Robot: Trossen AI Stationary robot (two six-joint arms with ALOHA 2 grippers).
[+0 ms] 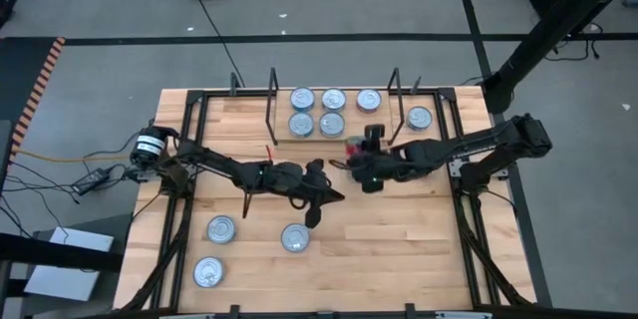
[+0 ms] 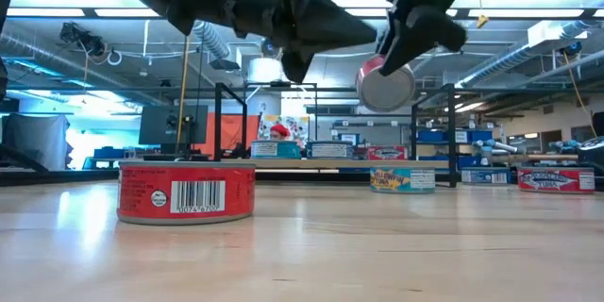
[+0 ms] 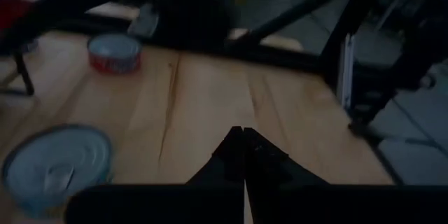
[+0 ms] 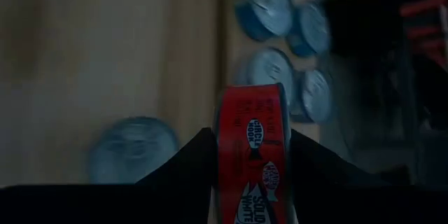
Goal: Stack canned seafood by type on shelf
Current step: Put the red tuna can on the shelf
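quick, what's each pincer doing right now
Left pincer: closed, empty, above the table.
Right pincer: closed on a red tin, lifted off the table.

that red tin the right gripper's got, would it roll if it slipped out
Probably. The red tin sits on edge between the right gripper's fingers, lifted above the table, so its round wall could roll on landing. Its rigid metal likely won't deform, and the smooth sides may slip.

The red tin (image 4: 252, 161) reads "CIRCLE HOOK", "SOLID WHITE".
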